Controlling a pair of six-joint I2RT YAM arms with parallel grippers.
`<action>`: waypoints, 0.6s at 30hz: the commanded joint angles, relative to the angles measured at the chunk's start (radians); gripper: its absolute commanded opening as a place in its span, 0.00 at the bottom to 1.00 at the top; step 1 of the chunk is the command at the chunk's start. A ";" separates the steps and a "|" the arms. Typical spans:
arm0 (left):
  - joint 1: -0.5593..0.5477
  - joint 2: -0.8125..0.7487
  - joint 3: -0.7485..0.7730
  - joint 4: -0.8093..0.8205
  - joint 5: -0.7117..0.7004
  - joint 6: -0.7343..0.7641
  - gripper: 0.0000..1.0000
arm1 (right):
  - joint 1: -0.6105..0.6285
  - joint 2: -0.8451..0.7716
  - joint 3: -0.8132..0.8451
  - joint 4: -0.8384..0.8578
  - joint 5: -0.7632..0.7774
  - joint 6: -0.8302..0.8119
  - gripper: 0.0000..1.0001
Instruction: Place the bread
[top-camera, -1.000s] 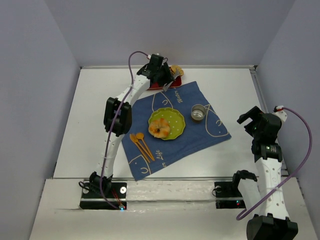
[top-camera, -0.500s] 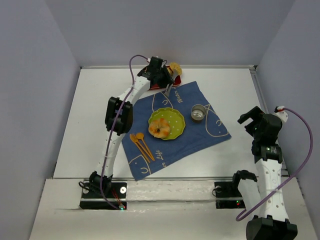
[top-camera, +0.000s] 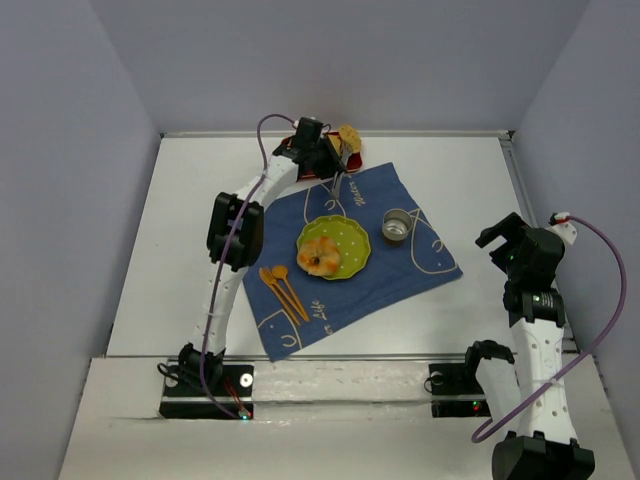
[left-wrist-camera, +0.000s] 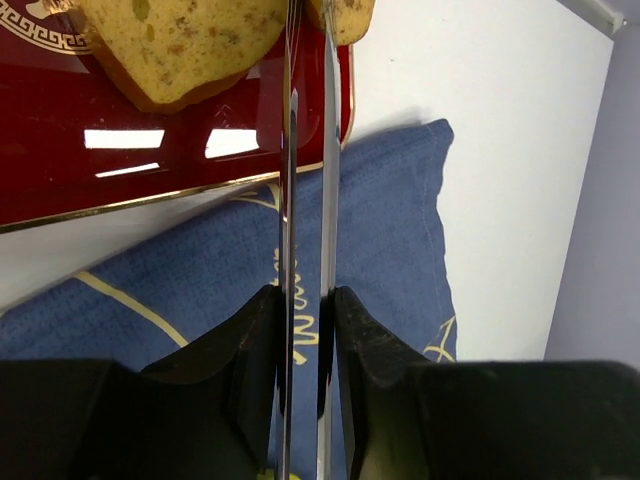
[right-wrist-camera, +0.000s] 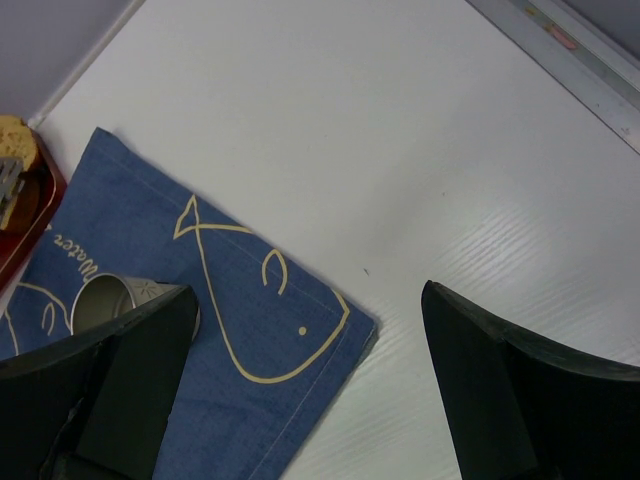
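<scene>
My left gripper is shut on metal tongs at the back of the table. The tongs' tips reach a slice of seeded bread over the back right corner of the red tray. In the left wrist view a bread slice lies left of the blades and a piece of bread sits at their tips. I cannot tell whether these are one slice. My right gripper is open and empty over the bare table, right of the blue cloth.
A green plate with an orange pastry sits mid-cloth. A metal cup stands to its right, also in the right wrist view. A wooden spoon and fork lie at the cloth's left. Walls enclose the table.
My left gripper with the tongs has moved down slightly, and the bread at the tips has moved a little up and left. The right arm has barely moved.
</scene>
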 joint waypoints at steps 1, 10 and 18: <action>0.003 -0.188 -0.029 0.079 0.043 0.039 0.06 | -0.001 -0.004 -0.006 0.033 0.010 0.001 1.00; 0.003 -0.320 -0.147 0.131 0.098 0.083 0.06 | -0.001 0.009 -0.003 0.031 -0.001 -0.002 1.00; -0.045 -0.619 -0.555 0.181 0.145 0.188 0.06 | -0.001 0.007 -0.003 0.031 0.001 -0.002 1.00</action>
